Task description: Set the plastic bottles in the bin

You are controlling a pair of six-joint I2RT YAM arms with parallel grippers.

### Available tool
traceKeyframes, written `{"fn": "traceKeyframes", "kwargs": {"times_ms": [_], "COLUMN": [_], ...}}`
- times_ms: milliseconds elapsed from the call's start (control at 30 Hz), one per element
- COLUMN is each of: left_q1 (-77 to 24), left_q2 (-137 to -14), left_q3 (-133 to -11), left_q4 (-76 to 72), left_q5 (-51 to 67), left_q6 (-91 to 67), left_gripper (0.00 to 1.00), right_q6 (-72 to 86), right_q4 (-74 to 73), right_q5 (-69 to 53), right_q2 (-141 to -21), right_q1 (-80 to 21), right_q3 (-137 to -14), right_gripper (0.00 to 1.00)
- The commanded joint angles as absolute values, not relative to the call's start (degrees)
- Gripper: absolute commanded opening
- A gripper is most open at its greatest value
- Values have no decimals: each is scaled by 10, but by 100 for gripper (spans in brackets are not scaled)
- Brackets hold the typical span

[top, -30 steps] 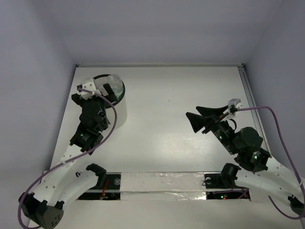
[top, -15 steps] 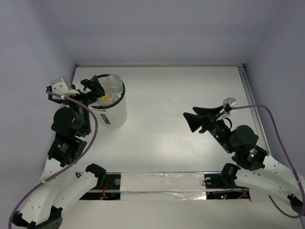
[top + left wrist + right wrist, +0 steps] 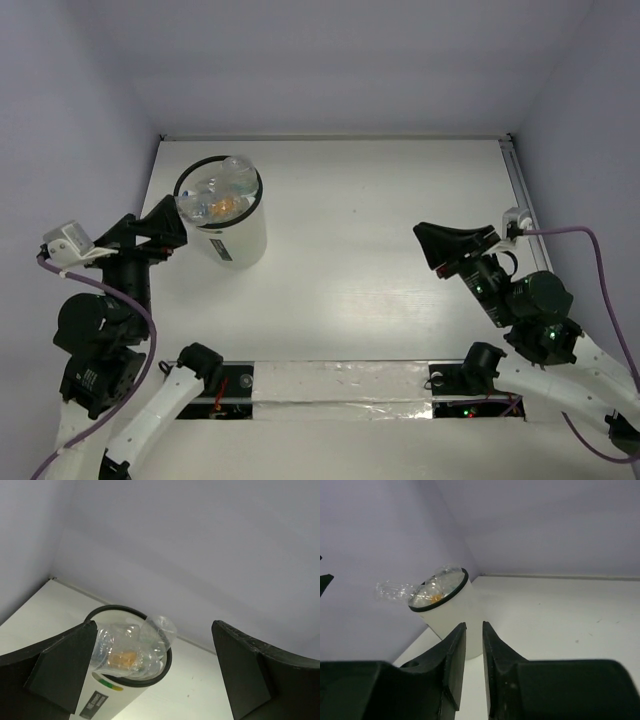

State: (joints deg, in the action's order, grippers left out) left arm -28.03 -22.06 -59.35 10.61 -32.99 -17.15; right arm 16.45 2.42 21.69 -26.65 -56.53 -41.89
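Observation:
The white bin point(image 3: 238, 240) with a black ring rim stands at the far left of the table. Several clear plastic bottles point(image 3: 219, 194) fill its top, and one has an orange label. My left gripper point(image 3: 152, 226) is open and empty, just left of the bin and apart from it. The left wrist view shows the bin point(image 3: 117, 700) and the bottles point(image 3: 131, 650) between its wide-apart fingers point(image 3: 65, 670). My right gripper point(image 3: 428, 238) is shut and empty at the right. The right wrist view shows the bin point(image 3: 455, 615) beyond its gripper point(image 3: 474, 626).
The white table point(image 3: 380, 200) is boxed in by pale walls at the back and both sides. A strip of clear tape point(image 3: 340, 385) runs along the near edge between the two arm bases.
My left arm has drawn back from over the bin, down and to the left, leaving the bottles in it. My right gripper has closed its fingers and pulled back to the right.

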Motion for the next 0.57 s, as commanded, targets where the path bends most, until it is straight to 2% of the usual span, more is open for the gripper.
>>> {"fn": "traceKeyframes", "kwargs": {"times_ms": [0,33,167,267,533], "left_q1": [-282,-282,-282,-282,-282], "left_q2": [-236,-232,-203,-186,-177], "left_q3": [-605,-610,-617,-609,-594], "left_q4": [149,154,162,170,198], "left_q5": [-324,-318,-304,-302,-305], "left_q6": [-195,-199,-209,-214,-227], "left_gripper": [99,99,99,99,99], "right_q6": [158,159,166,164,156], "right_q4": [20,24,22,25,36], "right_q5": [228,228,246,254,245], "right_q2": [-283,-283,-266,-248,-273], "right_q1": [-563,-563,-563,-563,-563], "right_q3": [-438,-435,-432,-428,-424], "right_gripper": [28,31,57,68,68]}}
